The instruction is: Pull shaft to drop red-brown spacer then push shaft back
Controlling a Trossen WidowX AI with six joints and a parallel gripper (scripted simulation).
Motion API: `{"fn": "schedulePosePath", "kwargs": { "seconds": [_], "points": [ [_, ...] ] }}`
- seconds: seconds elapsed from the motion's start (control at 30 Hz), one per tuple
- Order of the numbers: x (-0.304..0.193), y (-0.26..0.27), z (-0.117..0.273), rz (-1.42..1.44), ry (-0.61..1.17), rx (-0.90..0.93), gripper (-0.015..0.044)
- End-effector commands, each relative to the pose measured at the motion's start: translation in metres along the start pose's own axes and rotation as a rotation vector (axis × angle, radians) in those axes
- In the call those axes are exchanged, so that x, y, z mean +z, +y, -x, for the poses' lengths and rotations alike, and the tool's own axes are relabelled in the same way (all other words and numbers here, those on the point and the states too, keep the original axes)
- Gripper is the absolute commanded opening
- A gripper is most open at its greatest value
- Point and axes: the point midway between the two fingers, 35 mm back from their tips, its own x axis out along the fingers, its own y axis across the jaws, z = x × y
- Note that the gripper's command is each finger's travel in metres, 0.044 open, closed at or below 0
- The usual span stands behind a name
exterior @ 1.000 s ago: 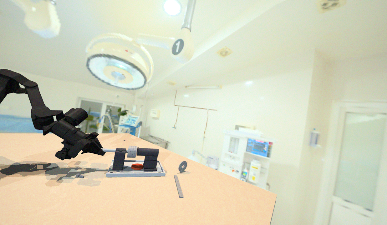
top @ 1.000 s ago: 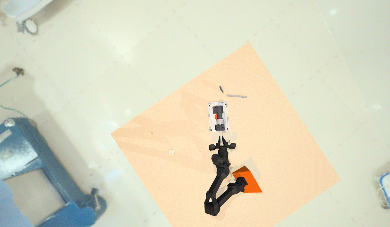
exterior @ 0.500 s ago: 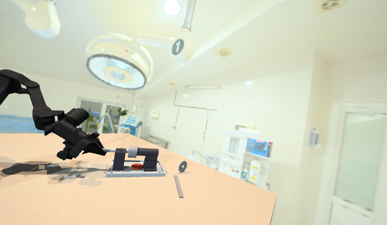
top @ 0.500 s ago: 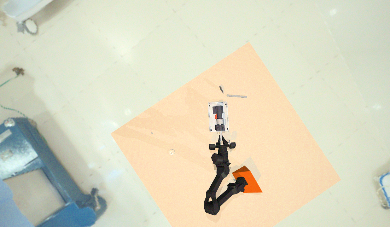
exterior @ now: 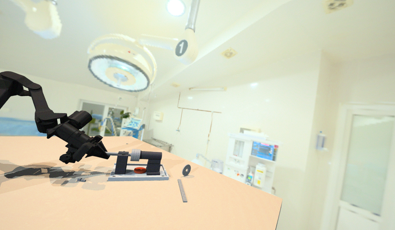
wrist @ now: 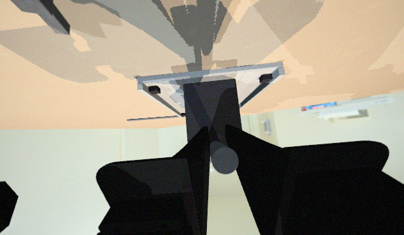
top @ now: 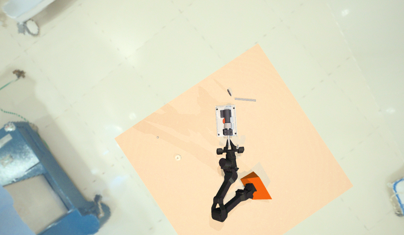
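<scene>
My gripper (top: 228, 144) (exterior: 105, 154) (wrist: 216, 130) is shut on the free end of the grey shaft (top: 228, 139) (exterior: 112, 153) (wrist: 224, 160). The shaft runs through the small dark support block (exterior: 121, 163) (wrist: 211, 104) toward the big housing block (top: 226, 113) (exterior: 153, 161). Light grey spacers (top: 227, 125) (exterior: 135, 155) sit on the shaft against the housing. The red-brown spacer (top: 223, 120) (exterior: 140, 169) lies flat on the pale base plate (top: 219, 128) (exterior: 141, 178) (wrist: 276, 72), between the support and the housing. In the wrist view the support block hides the spacers and the housing.
A grey washer (top: 229, 92) (exterior: 185, 169) stands on edge beyond the plate, with a flat grey bar (top: 245, 99) (exterior: 182, 190) near it. A small grey block (exterior: 81, 180) (wrist: 45, 13) lies by the gripper. The arm's orange base (top: 257, 188) is behind. The table edge (exterior: 280, 205) is to the right.
</scene>
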Motion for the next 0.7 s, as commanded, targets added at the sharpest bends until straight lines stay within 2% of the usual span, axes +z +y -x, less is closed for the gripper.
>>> {"fn": "schedulePosePath", "kwargs": {
  "seconds": [0.0,0.67],
  "points": [
    [-0.0009,0.0000,-0.0016,0.003,0.001,0.001,0.0000],
    [-0.0039,-0.0001,-0.0066,0.003,0.001,0.001,0.0000]
  ]
}}
